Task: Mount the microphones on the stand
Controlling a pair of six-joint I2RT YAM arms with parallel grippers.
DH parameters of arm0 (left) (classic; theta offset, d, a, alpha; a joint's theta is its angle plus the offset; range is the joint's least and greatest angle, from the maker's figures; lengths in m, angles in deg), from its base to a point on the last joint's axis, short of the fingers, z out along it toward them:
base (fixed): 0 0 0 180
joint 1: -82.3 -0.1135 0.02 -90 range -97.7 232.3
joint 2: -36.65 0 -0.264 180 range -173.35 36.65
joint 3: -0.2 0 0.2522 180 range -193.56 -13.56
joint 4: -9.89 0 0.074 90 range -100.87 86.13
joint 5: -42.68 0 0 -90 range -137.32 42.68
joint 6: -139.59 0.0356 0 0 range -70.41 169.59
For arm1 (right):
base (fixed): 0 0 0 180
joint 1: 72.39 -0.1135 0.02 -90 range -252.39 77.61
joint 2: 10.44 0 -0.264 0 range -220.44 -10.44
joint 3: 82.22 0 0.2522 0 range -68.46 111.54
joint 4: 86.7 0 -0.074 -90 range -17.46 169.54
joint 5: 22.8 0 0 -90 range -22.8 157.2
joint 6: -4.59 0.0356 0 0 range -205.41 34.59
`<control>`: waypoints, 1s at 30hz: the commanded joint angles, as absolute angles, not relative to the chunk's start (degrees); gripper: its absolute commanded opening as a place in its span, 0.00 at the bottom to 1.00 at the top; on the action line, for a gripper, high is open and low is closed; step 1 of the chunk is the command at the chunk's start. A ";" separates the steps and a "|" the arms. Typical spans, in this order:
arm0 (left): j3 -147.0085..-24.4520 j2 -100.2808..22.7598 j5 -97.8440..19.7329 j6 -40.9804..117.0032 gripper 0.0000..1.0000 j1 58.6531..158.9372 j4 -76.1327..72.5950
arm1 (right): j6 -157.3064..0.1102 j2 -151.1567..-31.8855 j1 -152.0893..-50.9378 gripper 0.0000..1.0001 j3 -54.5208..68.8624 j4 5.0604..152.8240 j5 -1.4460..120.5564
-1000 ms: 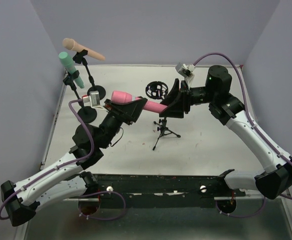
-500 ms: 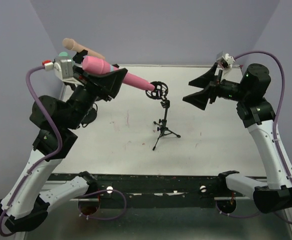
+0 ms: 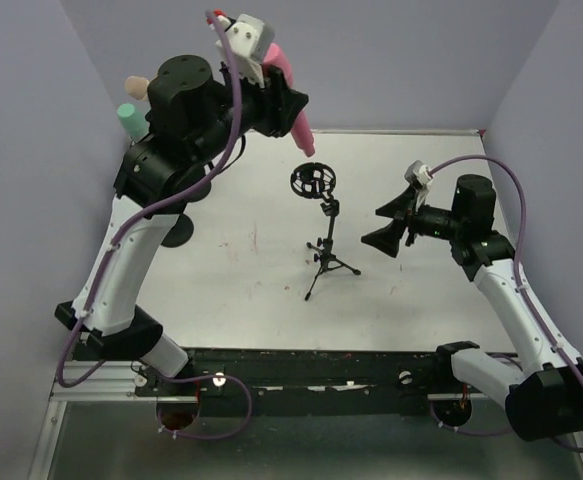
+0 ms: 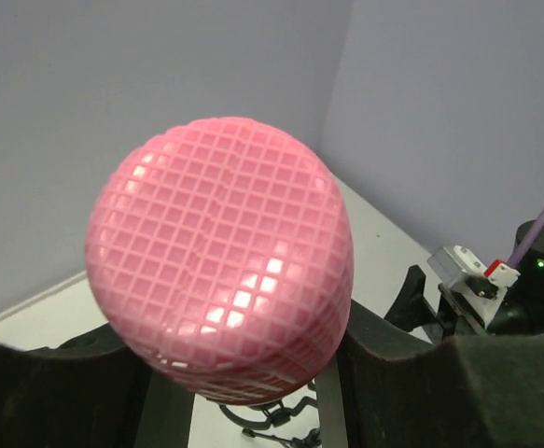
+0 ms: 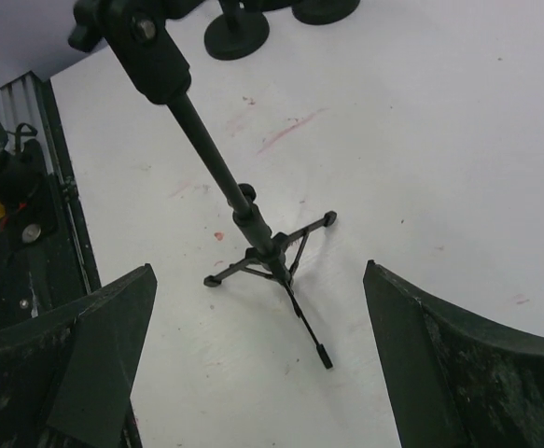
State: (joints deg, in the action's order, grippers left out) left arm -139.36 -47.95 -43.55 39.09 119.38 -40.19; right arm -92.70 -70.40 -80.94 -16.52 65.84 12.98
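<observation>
My left gripper (image 3: pixel 289 108) is raised high and shut on the pink microphone (image 3: pixel 297 118). The microphone's thin end points down, just above the black ring clip (image 3: pixel 313 180) of the small tripod stand (image 3: pixel 327 252). In the left wrist view the pink grid head (image 4: pixel 220 271) fills the frame between my fingers, and the ring clip (image 4: pixel 270 426) shows below it. The peach-tan microphone (image 3: pixel 134 87) and mint-teal microphone (image 3: pixel 126 117) sit at the far left, mostly hidden behind my left arm. My right gripper (image 3: pixel 382 224) is open and empty, to the right of the stand, facing the tripod (image 5: pixel 253 229).
The round black bases of the other two stands show at the top of the right wrist view (image 5: pixel 237 34), and one shows beside my left arm (image 3: pixel 179 232). The purple walls close in the table (image 3: pixel 421 300) at the left, back and right.
My left arm has lifted the pink microphone from level with the ring clip to above it, thin end down. My right gripper has let go, drawn back right and come lower.
</observation>
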 commanded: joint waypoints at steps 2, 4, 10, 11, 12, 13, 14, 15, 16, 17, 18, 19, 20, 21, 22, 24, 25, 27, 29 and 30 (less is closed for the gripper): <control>-151.80 -55.90 -45.29 45.72 0.00 120.61 -52.12 | -93.41 -71.09 -76.79 1.00 -23.72 75.14 7.26; -151.47 -56.52 -45.47 46.25 0.00 120.62 -51.43 | -94.55 -70.82 -75.73 1.00 -23.55 74.10 7.60; -151.90 -59.24 -46.79 47.22 0.00 120.62 -51.51 | -94.46 -71.35 -74.85 1.00 -24.34 73.65 2.95; -151.90 -59.59 -46.70 47.22 0.00 120.62 -51.34 | -94.64 -71.70 -74.85 1.00 -24.43 73.74 2.77; -151.90 -59.86 -46.09 47.04 0.00 120.62 -51.07 | -94.64 -72.05 -74.85 1.00 -24.26 73.74 2.69; -151.99 -60.12 -45.65 46.69 0.00 120.62 -50.90 | -94.73 -72.31 -74.85 1.00 -24.17 73.56 2.68; -152.16 -60.64 -45.04 46.34 0.00 120.62 -50.72 | -95.16 -72.40 -74.85 1.00 -23.91 73.13 2.77; -152.25 -60.91 -44.60 45.99 0.00 120.70 -50.63 | -95.69 -72.40 -74.76 1.00 -23.73 72.60 2.86; -152.34 -61.35 -44.33 45.90 0.00 120.62 -50.72 | -96.22 -72.49 -74.85 1.00 -23.64 72.07 2.86; -152.25 -61.53 -44.24 45.90 0.00 120.62 -50.81 | -96.57 -72.58 -74.93 1.00 -23.47 71.63 2.95; -151.99 -61.88 -43.81 45.81 0.00 120.62 -50.89 | -96.92 -72.75 -74.85 1.00 -23.38 71.28 2.95; -151.81 -61.97 -43.63 45.72 0.00 120.62 -50.98 | -97.19 -72.75 -74.85 1.00 -23.29 70.84 3.04; -151.64 -62.23 -43.45 45.72 0.00 120.62 -51.07 | -97.45 -72.93 -74.76 1.00 -23.20 70.66 3.12; -151.55 -62.58 -43.19 45.72 0.00 120.70 -51.24 | -97.71 -73.10 -74.76 1.00 -23.11 70.40 3.12; -151.55 -62.67 -42.75 45.72 0.00 120.53 -51.51 | -97.80 -73.19 -74.76 1.00 -22.94 70.22 3.04; -151.29 -62.85 -41.70 45.37 0.00 120.27 -51.68 | -98.07 -73.46 -74.67 1.00 -22.94 70.13 2.86; -151.11 -63.02 -41.34 45.20 0.00 120.09 -51.69 | -98.24 -73.54 -74.67 1.00 -22.94 70.05 2.95; -150.94 -63.28 -40.55 45.11 0.00 119.65 -52.12 | -98.60 -73.72 -74.76 1.00 -22.94 69.61 3.04; -150.50 -63.37 -39.24 44.32 0.00 118.95 -52.48 | -98.60 -73.90 -74.67 1.00 -22.85 69.52 2.95; -150.15 -63.29 -38.45 43.88 0.00 118.77 -52.39 | -98.68 -74.07 -74.67 1.00 -22.76 69.52 2.86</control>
